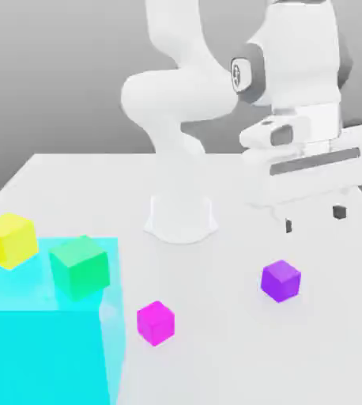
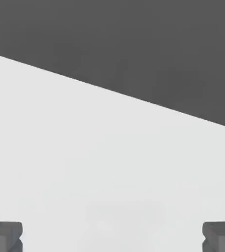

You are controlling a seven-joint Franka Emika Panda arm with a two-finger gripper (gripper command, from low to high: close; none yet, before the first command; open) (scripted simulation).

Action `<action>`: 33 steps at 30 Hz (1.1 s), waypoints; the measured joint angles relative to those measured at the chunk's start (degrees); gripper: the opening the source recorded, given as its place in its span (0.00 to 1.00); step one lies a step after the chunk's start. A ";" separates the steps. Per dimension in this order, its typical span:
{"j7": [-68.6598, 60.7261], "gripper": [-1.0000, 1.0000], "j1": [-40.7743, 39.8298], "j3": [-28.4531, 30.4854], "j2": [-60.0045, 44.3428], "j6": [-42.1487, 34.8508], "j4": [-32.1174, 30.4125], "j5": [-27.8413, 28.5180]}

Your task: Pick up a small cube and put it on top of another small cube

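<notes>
Up above the table (image 1: 73,170) hung the hand (image 1: 314,219), its two dark fingertips (image 1: 340,212) spread wide with nothing between them, and it touched no cube at all. In the hand view the same fingertips (image 2: 4,235) stood far apart at the edges, and between them lay only bare pale table (image 2: 85,147) running off to a dark backdrop. The white arm (image 1: 176,95) rose from its round base (image 1: 180,217) near the middle of the table and bent over toward the exterior view's right, where the hand pointed downward. Below the hand and a little nearer the camera sat the violet-purple cube (image 1: 280,281), flat on the table, on its own and well clear of the fingers. Off toward the exterior view's left of it, and closer still to the camera, sat the magenta-pink cube (image 1: 156,323), also flat on the table and well apart from the purple one. Further left stood a big solid cyan block (image 1: 50,348), with a green cube (image 1: 79,266) showing at its upper corner, overlapping it in the picture. Just beside that, at the far left, sat a yellow cube (image 1: 9,240), whether touching the cyan block I couldn't tell.
</notes>
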State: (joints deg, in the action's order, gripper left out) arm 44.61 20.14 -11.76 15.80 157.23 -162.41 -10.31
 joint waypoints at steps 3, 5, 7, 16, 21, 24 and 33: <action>1.19 0.50 2.32 -2.92 -4.26 3.81 -4.48 0.15; 2.53 0.50 3.46 -5.02 -7.09 6.37 -7.49 0.99; 3.61 0.50 3.57 -6.19 -9.88 8.70 -8.70 2.22; 13.29 0.50 8.64 2.98 -22.46 18.93 -6.93 16.74; 15.07 0.00 16.87 11.30 -27.76 23.55 -6.34 18.47; 15.18 0.00 16.86 11.29 -27.77 23.58 -6.34 18.58; 9.80 0.00 11.34 4.19 -20.93 17.76 -7.20 11.80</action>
State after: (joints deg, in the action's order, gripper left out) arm 54.42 31.48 -7.58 -5.13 175.00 -169.61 1.50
